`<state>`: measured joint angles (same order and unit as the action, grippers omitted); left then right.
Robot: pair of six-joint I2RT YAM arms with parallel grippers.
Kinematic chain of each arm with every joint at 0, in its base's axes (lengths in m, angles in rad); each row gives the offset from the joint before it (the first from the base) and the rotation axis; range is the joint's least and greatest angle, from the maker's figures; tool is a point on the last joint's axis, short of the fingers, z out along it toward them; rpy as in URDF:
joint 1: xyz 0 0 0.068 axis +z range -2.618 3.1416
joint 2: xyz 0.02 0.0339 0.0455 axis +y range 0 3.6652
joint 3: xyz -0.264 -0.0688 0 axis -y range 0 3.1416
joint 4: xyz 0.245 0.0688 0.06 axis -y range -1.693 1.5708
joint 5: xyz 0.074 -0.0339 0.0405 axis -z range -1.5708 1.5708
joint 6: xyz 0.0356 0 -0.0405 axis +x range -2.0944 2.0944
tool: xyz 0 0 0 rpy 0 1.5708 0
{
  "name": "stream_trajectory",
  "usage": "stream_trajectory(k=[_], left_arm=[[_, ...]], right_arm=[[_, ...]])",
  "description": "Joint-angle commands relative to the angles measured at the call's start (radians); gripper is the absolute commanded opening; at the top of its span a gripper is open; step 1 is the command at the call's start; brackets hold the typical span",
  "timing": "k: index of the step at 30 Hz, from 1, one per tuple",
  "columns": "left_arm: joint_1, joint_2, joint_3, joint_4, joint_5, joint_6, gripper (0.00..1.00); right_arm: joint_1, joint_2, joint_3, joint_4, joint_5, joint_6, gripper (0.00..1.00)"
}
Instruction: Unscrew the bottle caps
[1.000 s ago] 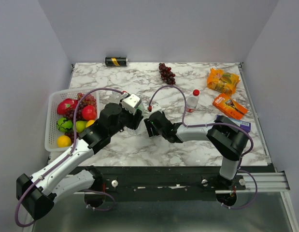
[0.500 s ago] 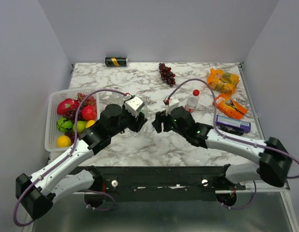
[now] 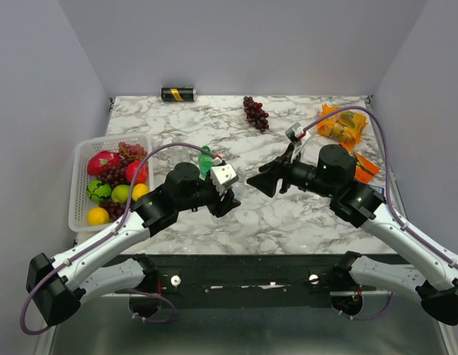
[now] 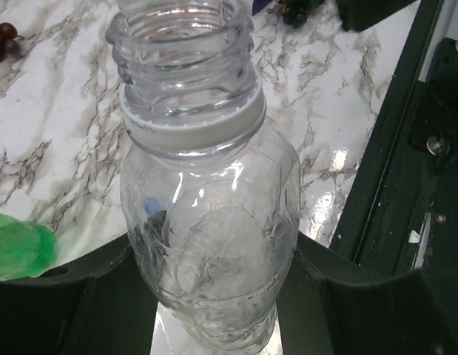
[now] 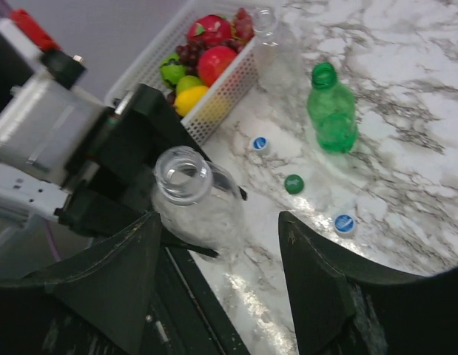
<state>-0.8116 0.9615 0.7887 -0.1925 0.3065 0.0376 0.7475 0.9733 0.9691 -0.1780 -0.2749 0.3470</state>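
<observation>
My left tool (image 4: 214,290) is pinched on the belly of the clear bottle (image 4: 206,214), one finger on either side. The bottle's neck is bare: threads and collar ring show, and there is no cap on it. My right tool (image 5: 218,240) is spread, with nothing between its fingers, and it faces that open mouth from a little way off without touching it. I hold the bottle near the front edge of the desk (image 5: 406,170), and it looks lifted clear of it.

Beyond it, three loose caps lie on the marble: a blue-and-white cap (image 5: 260,143), a green cap (image 5: 293,183) and a second blue-and-white cap (image 5: 344,222). The green bottle (image 5: 331,111) stands open just past them. Another clear bottle (image 5: 277,52), beside the fruit basket (image 5: 214,96), looks open too.

I judge this bottle's unscrewing finished. Next I should close my right tool on it and take it over from my left, then set it down upright on bare marble, well clear of the caps and the green bottle, and release it gently, since it is light and would tip easily. I can see no capped bottle from here.
</observation>
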Motion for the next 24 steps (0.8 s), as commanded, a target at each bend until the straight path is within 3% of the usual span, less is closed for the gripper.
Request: stream_trajectory(k=[1, 17, 24], left_arm=[[-0.024, 0.006, 0.026, -0.012, 0.060, 0.027, 0.31], [-0.060, 0.019, 0.035, -0.038, 0.037, 0.048, 0.31], [-0.064, 0.031, 0.035, -0.042, 0.029, 0.053, 0.31]], right_arm=[[0.000, 0.014, 0.059, -0.049, -0.174, 0.017, 0.71], [0.013, 0.119, 0.085, -0.048, -0.244, -0.006, 0.63], [0.024, 0.143, 0.076, -0.041, -0.237, -0.022, 0.55]])
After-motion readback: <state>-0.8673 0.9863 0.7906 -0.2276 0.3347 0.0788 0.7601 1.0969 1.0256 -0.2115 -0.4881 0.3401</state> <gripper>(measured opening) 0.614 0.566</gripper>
